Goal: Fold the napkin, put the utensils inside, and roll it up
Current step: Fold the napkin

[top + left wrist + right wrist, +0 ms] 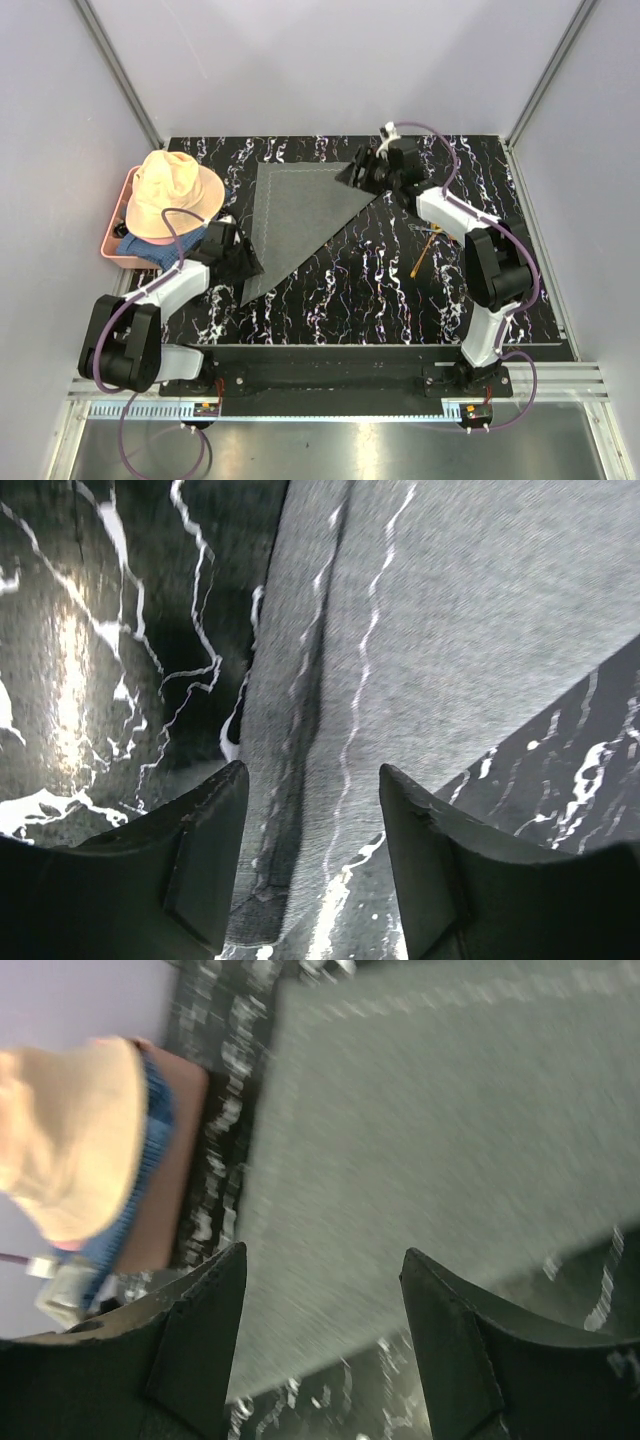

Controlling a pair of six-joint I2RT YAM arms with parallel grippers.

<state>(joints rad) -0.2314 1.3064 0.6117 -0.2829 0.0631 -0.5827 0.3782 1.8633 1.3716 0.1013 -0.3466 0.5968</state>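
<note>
Black, white-veined worktop (pixel 380 300), grey walls around.

- Far left, we log a pink tray (pixel 108 245) holding a peach hat (pixel 172 195) over a blue cloth (pixel 150 247).
- Left claw (pixel 238 262): jaws parted, gripping nothing, low over the napkin's near corner.
- Napkin (pixel 295 210): grey, folded to a triangle, lying flat left of centre.
- Right claw (pixel 358 172): jaws apart, empty, at the napkin's far right corner. Its wrist view is blurred, but it is well above the napkin, not touching.
- Right of the napkin and apart from it: a gold-orange spoon (pixel 423 257), with possibly a slim dark utensil (pixel 428 232) just beyond.
</note>
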